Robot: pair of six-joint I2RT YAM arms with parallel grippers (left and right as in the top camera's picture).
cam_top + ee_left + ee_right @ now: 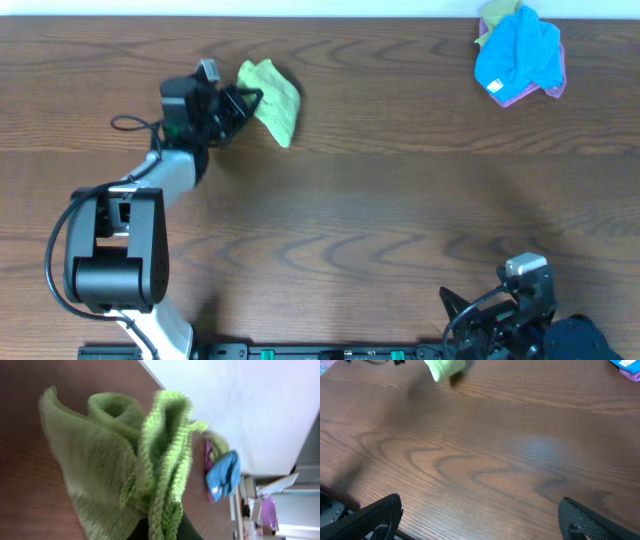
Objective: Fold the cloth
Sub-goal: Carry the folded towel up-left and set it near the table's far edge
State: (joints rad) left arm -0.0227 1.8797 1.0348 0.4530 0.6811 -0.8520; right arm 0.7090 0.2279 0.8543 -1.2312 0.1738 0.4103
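Note:
A light green knitted cloth hangs from my left gripper over the wooden table at the back left. My left gripper is at its left edge and is shut on a fold of it. In the left wrist view the green cloth takes up much of the frame, its hem pinched between the dark fingers at the bottom. My right gripper is open and empty near the front right edge; its fingers stand wide apart over bare table. The green cloth also shows far off in the right wrist view.
A pile of blue, purple and yellow-green cloths lies at the back right corner, also seen in the left wrist view and the right wrist view. The left arm's base stands at the front left.

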